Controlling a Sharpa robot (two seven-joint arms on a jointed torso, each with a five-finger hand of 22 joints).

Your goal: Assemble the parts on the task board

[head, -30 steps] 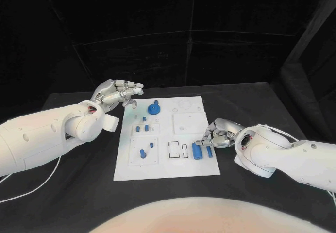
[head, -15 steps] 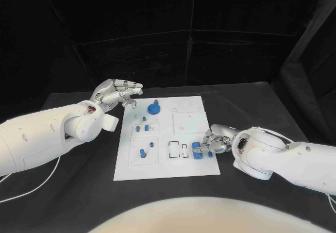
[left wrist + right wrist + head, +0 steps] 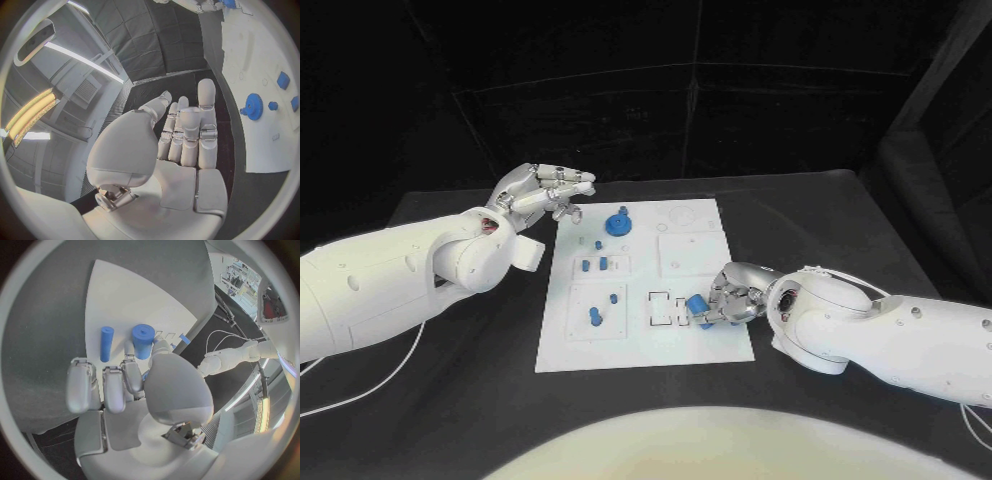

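The white task board (image 3: 684,252) lies in the middle of the black table. My right hand (image 3: 734,297) hangs low over its near right part, fingers curled down. There a thick blue cylinder (image 3: 697,306) (image 3: 142,340) stands tilted on the board (image 3: 125,300) beside a thin blue rod (image 3: 106,343). The thumb and one fingertip (image 3: 131,362) touch the thick cylinder's end; whether they grip it is unclear. My left hand (image 3: 545,190) (image 3: 184,135) hovers by the board's far left corner and holds nothing. A blue gear (image 3: 619,217) (image 3: 254,106) stands near it on the board (image 3: 250,75).
Several small blue pieces (image 3: 596,265) sit in the board's left column, with a longer one (image 3: 594,317) nearer me. Empty rectangular slots (image 3: 661,306) lie just left of the right hand. Black table surface (image 3: 834,220) surrounds the board.
My right hand has lowered slightly onto the thick cylinder. The left hand has stayed in place.
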